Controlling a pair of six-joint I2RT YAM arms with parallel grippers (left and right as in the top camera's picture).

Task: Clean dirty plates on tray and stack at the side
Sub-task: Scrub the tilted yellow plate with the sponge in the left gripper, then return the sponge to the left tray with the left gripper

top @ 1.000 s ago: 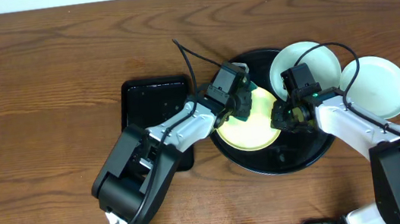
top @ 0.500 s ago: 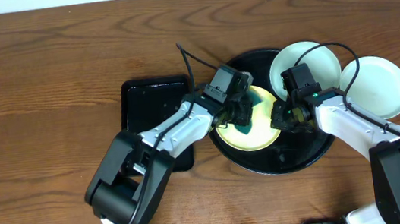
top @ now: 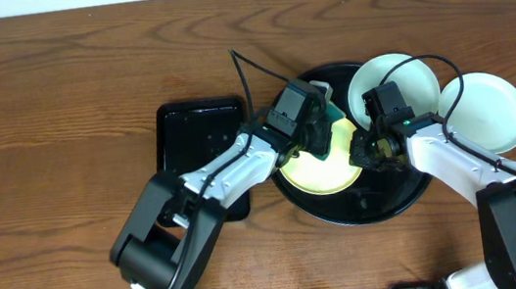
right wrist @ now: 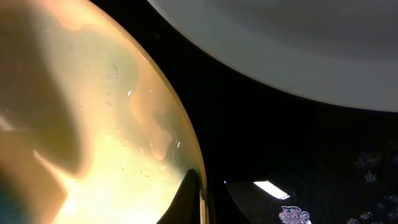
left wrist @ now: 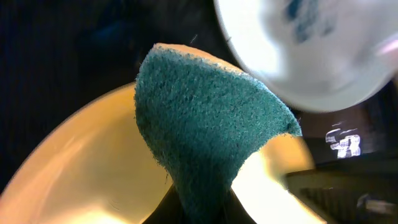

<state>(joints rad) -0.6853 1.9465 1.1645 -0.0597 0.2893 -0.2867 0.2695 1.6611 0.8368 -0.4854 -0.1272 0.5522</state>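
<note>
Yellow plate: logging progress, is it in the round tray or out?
In: the yellow plate lies inside the black tray rim, right tool gripping its edge.

The brown wood-grain counter (top: 57, 110) has a big round black tray (top: 365, 208), a smaller rectangular black tray (top: 195, 128) just left of it, and a pale round plate (top: 491, 111) on the right.

On the table (top: 60, 139): round tray (top: 365, 208) mid-right, rectangular tray (top: 188, 133) just left of it. Inside the round tray, one plate (top: 325, 171). Over its far-right rim, second plate (top: 408, 77). Right of that, on the table, third plate (top: 491, 111)
</note>
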